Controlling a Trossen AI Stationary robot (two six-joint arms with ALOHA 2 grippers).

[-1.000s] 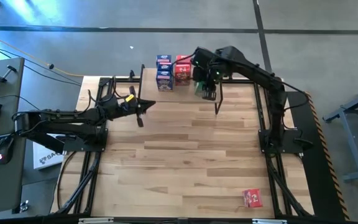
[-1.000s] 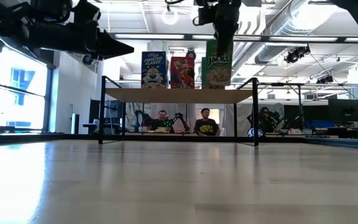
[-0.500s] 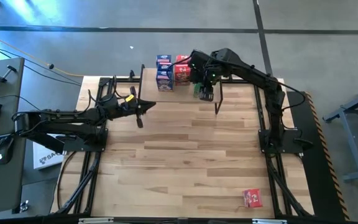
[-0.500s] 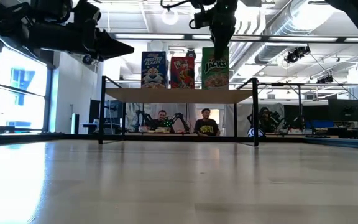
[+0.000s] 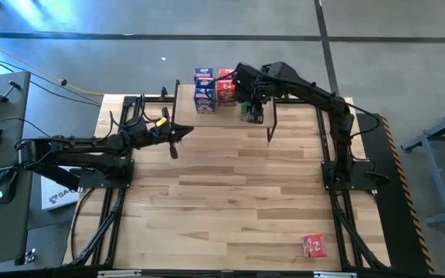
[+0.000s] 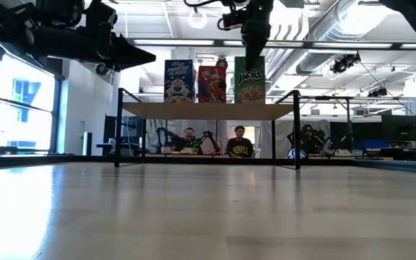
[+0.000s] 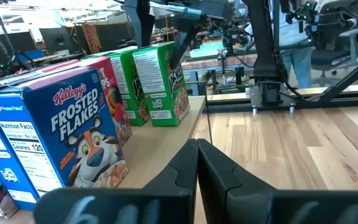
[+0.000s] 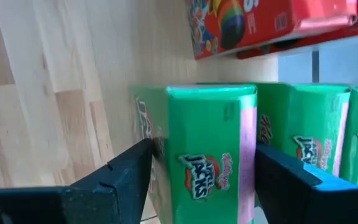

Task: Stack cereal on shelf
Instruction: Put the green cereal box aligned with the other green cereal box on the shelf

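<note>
The shelf stands at the table's far edge, and blue, red and green cereal boxes stand upright on its top. My right gripper points steeply down over the front green box, open, one finger on each side of the box's top. More green boxes stand behind that one. My left gripper is shut and empty, held level by the shelf's left end, facing the blue box. Another red box lies flat on the table at the near right. My right gripper has its fingers close along the two broad faces of the green box's top, coming from above. Whether they touch the box I cannot tell. The box stands upright with its bottom on the shelf top.
The shelf's thin black legs stand on the far part of the table. The wide wooden tabletop stretches between the two arms. People sit in the room beyond the shelf.
My right gripper has gone a little toward the table's left and down. The green box, which hung tilted under it just above the shelf, has come upright and now stands on the shelf top beside the red box.
</note>
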